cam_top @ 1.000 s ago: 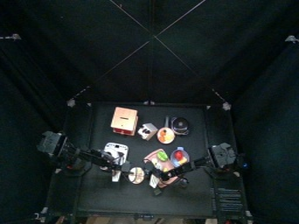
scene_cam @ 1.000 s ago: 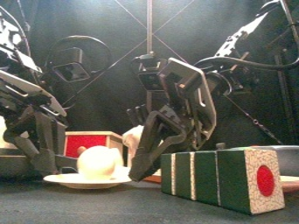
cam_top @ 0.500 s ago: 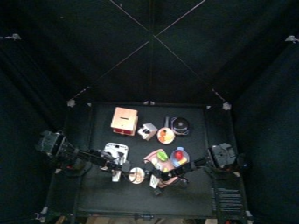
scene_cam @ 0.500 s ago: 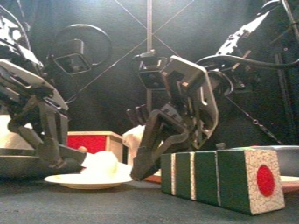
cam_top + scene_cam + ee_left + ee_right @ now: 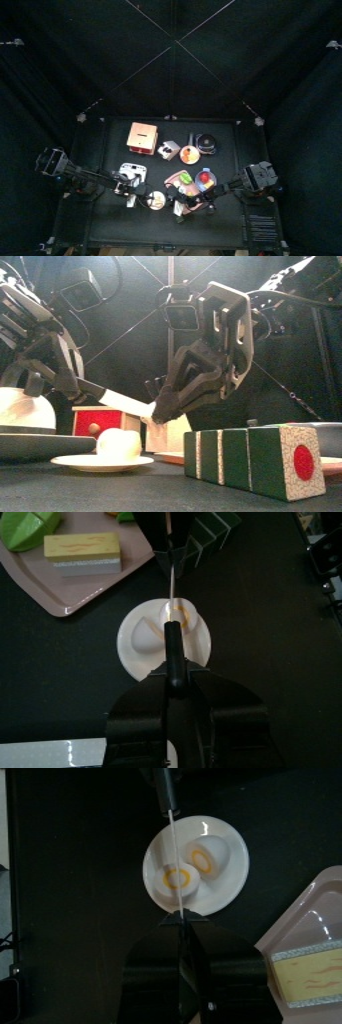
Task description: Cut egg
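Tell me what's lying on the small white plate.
On the small white plate lie two egg halves, one cut face up and the other sideways, with yellow yolks showing. A thin knife blade hangs over them. The plate surface beneath the halves is hidden.

Egg (image 5: 187, 866): halved, matt white flesh, duller yellow yolks. Small plate (image 5: 231, 846) under it: smooth, slightly glossy white, ceramic or plastic. Knife (image 5: 171, 622): thin bright metal blade, black matt handle. Pink tray (image 5: 54, 595): smooth plastic look. Striped green block (image 5: 254, 460): matt, painted wood look. Table (image 5: 54, 672): black, matt.
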{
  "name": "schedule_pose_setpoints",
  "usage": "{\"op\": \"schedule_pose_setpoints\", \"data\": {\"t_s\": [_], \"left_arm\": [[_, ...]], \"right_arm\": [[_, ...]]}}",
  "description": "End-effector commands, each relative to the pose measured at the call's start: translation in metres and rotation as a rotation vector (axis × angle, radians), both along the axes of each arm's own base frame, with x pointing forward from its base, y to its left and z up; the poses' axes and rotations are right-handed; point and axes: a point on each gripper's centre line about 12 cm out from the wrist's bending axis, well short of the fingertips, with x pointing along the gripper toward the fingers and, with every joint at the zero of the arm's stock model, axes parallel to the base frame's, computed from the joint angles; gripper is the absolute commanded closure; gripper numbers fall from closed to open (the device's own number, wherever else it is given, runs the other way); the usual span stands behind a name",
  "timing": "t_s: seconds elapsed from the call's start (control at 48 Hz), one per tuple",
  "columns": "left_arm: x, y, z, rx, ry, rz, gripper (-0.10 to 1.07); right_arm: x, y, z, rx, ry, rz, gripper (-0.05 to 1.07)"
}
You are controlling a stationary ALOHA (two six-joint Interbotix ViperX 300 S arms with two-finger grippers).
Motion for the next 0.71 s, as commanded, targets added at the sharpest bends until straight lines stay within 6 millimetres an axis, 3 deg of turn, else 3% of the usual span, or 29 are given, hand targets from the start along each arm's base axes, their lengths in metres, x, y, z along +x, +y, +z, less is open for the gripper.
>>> {"op": "schedule_pose_setpoints", "data": {"t_s": [0.0,0.167,0.396,0.688], "left_arm": [[0.005,0.002,0.015,-0.019,-0.055,0.013,0.50],[0.005,0.002,0.017,-0.020,-0.063,0.013,0.50],[0.008,0.007,0.019,-0.028,-0.075,0.034,0.50],[0.008,0.018,0.030,-0.048,-0.100,0.083,0.50]], "right_arm": [[0.004,-0.022,0.039,-0.012,-0.103,-0.050,0.53],[-0.001,-0.036,0.055,-0.022,-0.138,-0.063,0.45],[-0.009,-0.049,0.082,-0.030,-0.189,-0.044,0.44],[-0.020,-0.052,0.082,-0.120,-0.192,0.020,0.44]]}}
